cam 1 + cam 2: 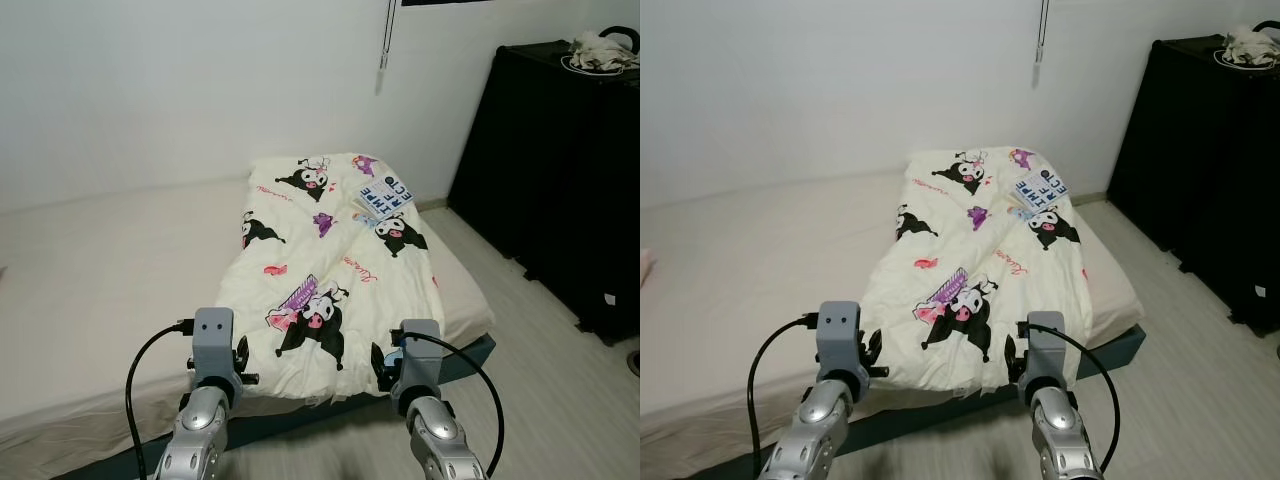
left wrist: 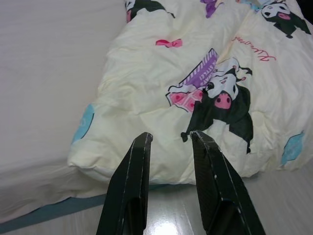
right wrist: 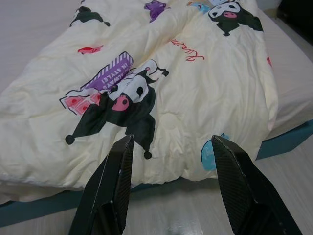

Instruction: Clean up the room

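Room: white walls, pale wood-look floor (image 1: 560,390), a low mattress (image 1: 100,300) on a dark teal base, and a black cabinet (image 1: 560,180) against the robot's right wall with pale cloth bundled on top. A cream cartoon-print quilt (image 1: 330,260) lies lengthwise on the mattress's right portion, its near edge overhanging the foot; a blue-lettered book (image 1: 386,196) rests on it toward the far end.

The left gripper (image 2: 168,147) hovers just short of the quilt's near left corner, fingers slightly apart. The right gripper (image 3: 171,156) faces the near right edge, fingers wide apart.

Risks, as judged: lifting the quilt would likely tip the book onto the floor; a shallow pinch may slip off the puffy edge; uneven pulls would skew it.
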You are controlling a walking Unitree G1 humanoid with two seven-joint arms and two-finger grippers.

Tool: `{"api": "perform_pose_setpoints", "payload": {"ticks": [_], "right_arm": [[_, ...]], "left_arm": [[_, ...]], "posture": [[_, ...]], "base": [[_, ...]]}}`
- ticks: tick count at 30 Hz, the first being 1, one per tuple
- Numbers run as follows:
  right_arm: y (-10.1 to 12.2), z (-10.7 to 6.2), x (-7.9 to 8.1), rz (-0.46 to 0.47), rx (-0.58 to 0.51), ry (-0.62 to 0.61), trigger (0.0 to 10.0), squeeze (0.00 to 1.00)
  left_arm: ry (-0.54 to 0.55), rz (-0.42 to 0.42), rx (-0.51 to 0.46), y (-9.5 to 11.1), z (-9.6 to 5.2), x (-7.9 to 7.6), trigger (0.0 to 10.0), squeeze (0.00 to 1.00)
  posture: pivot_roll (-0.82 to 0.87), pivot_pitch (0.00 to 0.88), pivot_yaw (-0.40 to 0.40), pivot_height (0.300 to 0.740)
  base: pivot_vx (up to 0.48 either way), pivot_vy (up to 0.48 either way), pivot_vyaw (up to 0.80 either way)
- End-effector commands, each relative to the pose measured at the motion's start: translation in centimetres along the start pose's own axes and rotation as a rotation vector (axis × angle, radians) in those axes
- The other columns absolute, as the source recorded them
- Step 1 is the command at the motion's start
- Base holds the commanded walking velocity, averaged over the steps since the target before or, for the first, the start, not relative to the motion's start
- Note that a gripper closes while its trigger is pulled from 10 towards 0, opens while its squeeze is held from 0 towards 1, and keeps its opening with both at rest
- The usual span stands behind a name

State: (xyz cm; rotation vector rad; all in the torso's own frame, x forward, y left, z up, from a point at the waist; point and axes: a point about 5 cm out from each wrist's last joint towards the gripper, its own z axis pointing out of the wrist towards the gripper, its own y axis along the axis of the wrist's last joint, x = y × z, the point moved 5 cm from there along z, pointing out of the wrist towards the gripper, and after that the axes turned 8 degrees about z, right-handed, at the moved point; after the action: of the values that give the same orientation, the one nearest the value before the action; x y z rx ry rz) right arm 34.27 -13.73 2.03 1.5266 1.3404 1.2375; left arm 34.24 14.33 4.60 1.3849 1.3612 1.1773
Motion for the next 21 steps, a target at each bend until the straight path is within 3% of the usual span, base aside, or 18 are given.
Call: {"api": "perform_pose_setpoints", "payload": {"ticks": [1, 14, 21], "right_arm": [[-0.85, -0.18, 0.1, 0.014, 0.031, 0.001, 10.0, 0.0], [-0.75, -0.08, 0.07, 0.017, 0.028, -0.003, 10.0, 0.0], [-0.76, -0.12, 0.08, 0.017, 0.028, -0.002, 10.0, 0.0]], "left_arm": [[-0.001, 0.002, 0.038, -0.98, -0.21, 0.1, 10.0, 0.0], [0.027, 0.016, 0.041, -0.89, -0.09, 0.38, 10.0, 0.0], [0.024, 0.03, 0.04, -0.87, -0.09, 0.29, 10.0, 0.0]], "posture": [[-0.01, 0.071, -0.005, 0.74], [-0.02, 0.068, -0.001, 0.74], [-0.02, 0.069, -0.001, 0.74]], "base": [[0.0, 0.0, 0.0], [0.0, 0.0, 0.0], [0.0, -0.398, 0.0]]}}
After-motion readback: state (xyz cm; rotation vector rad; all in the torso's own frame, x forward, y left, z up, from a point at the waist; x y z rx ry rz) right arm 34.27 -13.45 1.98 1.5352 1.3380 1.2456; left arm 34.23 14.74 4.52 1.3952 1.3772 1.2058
